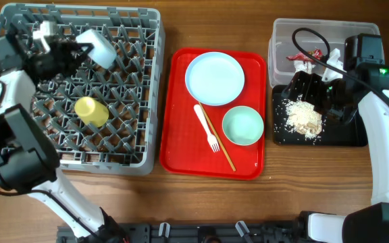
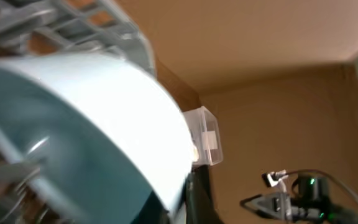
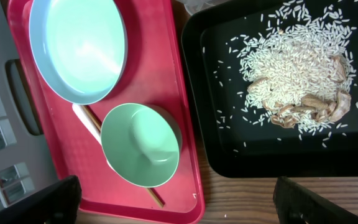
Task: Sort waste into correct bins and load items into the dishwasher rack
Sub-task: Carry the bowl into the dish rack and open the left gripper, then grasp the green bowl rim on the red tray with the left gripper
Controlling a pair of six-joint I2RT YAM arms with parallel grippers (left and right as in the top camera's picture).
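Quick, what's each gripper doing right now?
Left gripper: closed on the pale blue bowl, over the dishwasher rack.
Right gripper: open, empty, above the black tray.

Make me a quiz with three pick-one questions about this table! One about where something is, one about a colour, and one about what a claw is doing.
1. The yellow cup sits:
A. on the red tray
B. in the grey rack
C. in the left claw

2. The bowl on the red tray is:
A. green
B. yellow
C. black

3. The left claw is:
A. open and empty
B. gripping a pale blue bowl
C. gripping the yellow cup

Answers:
1 B, the cup stands among the rack's pegs.
2 A, it looks mint green from overhead and from the right wrist.
3 B, that bowl fills the left wrist view, over the rack.
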